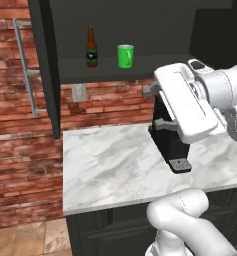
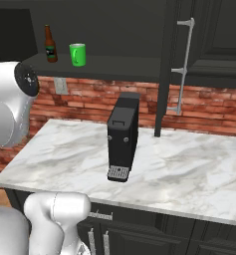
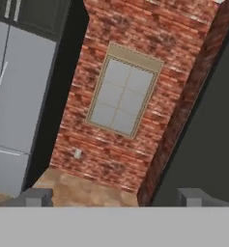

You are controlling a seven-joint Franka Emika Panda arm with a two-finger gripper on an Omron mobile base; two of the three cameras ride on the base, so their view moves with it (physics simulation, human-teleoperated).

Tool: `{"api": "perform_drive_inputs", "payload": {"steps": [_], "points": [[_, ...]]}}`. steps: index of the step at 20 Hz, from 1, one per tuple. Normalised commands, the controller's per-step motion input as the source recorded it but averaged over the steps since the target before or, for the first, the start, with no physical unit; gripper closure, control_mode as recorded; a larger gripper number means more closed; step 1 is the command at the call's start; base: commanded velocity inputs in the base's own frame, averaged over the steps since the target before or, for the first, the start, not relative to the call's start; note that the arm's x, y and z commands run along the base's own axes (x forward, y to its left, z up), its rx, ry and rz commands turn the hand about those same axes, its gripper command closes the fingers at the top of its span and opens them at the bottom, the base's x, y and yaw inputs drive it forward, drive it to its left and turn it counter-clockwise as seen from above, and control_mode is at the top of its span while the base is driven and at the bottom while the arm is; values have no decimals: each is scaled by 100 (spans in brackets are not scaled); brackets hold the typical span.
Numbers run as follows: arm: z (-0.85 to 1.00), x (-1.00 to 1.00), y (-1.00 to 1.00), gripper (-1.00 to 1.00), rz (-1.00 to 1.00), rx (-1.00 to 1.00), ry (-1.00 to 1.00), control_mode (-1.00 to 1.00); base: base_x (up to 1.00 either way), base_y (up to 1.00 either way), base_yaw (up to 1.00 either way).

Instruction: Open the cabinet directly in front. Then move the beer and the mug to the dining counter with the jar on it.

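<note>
The claw (image 3: 113, 197) is standing with its two dark finger tips (image 3: 36, 197) spread wide apart and nothing between them; in the hand view it is facing a tilted brick wall (image 3: 135, 58) with a paned window (image 3: 123, 96), a grey fridge (image 3: 14, 96) lying off to one side. The cabinet (image 1: 140, 30) is standing open: one door (image 1: 45, 65) is swinging out at the left of the left base view, the other (image 2: 167, 64) at the right of the right base view, each showing its long silver handle (image 1: 25, 65). On the dark inner shelf the beer (image 1: 92, 47) is standing upright, and the mug (image 1: 125, 56) is sitting just beside it, the two apart. Below, a black coffee machine (image 2: 122, 137) is resting on the marble worktop (image 2: 189, 169) against the brick. The white arm (image 1: 190, 100) is reaching across in front of that machine in the left base view.
</note>
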Motion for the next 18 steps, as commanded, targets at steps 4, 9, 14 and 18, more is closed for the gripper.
{"api": "perform_drive_inputs", "payload": {"steps": [4, 9, 14, 18], "points": [[14, 0, -100, -100, -30, 2, -18, -100, 0, 0, 0], [0, 0, -97, -100, -57, 15, 0, -100, 0, 0, 0], [-1, 0, -51, -100, -59, 18, 9, -100, 0, 0, 0], [0, 10, -10, -100, -44, 5, 4, -100, 0, 0, 0]]}}
